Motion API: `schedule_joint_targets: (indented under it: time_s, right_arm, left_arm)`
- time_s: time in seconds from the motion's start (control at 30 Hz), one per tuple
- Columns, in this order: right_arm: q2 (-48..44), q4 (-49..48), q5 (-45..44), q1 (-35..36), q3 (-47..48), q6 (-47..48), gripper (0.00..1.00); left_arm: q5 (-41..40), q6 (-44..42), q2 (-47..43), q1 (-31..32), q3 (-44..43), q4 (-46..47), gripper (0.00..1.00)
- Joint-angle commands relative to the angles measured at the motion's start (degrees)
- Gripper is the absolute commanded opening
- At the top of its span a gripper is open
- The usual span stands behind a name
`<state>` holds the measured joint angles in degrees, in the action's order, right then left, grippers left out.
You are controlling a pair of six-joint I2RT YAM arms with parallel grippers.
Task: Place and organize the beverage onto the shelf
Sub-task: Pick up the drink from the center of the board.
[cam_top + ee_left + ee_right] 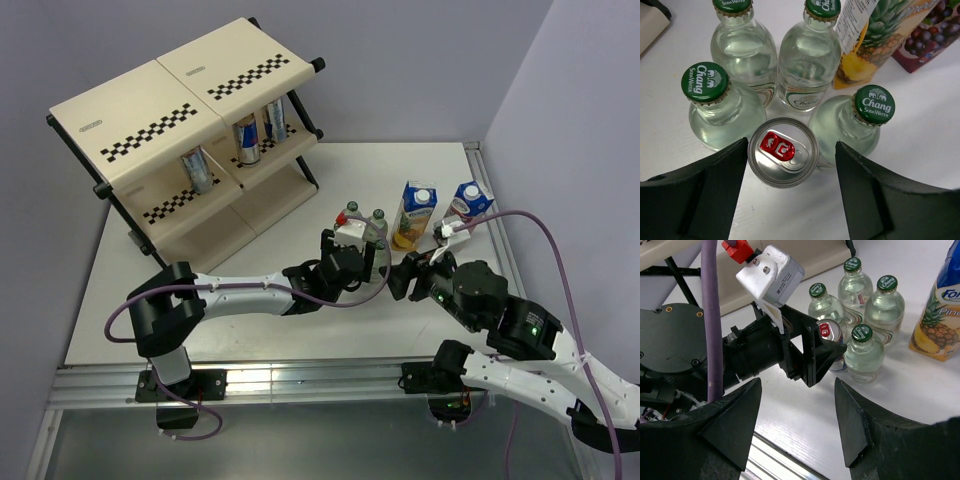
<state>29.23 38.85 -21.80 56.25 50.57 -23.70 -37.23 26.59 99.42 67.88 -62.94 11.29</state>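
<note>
The shelf (150, 110) stands at the far left with three blue-silver cans (246, 138) on its middle tier. A fourth can (783, 151) with a red tab stands on the table among four clear green-capped bottles (807, 60). My left gripper (791, 145) is open, its jaws on either side of this can, the left one right at its rim. It shows in the top view (362, 252) too. The pineapple carton (415, 213) and grape carton (468, 205) stand to the right. My right gripper (798, 381) is open and empty, just right of the left gripper.
The white table (250, 320) ends at a metal rail (300, 380) in front. Walls close the back and right side. A purple cable (540, 230) arcs over the right arm. The left arm's camera housing (771, 272) sits close to the right gripper.
</note>
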Motion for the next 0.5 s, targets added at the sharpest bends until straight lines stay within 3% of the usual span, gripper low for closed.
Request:
schedule_joint_targets:
  time_s: [0.0, 0.13, 0.37, 0.47]
  right_arm:
    - [-1.2, 0.3, 0.9, 0.1, 0.1, 0.9, 0.67]
    - [-1.4, -0.3, 1.0, 0.1, -0.6, 1.3, 0.68]
    - [-1.5, -0.4, 1.2, 0.1, -1.0, 1.6, 0.68]
    - [-1.9, -0.7, 1.2, 0.1, -1.3, 1.7, 0.68]
  left_arm:
    - [-3.5, -0.9, 0.3, 0.3, -2.5, 0.7, 0.74]
    - [-3.7, -1.1, 1.4, 0.3, -2.6, 0.9, 0.71]
    - [-3.3, -0.4, 3.2, 0.3, -3.3, 0.1, 0.76]
    - [-3.4, -0.2, 2.5, 0.4, -2.7, 0.4, 0.68]
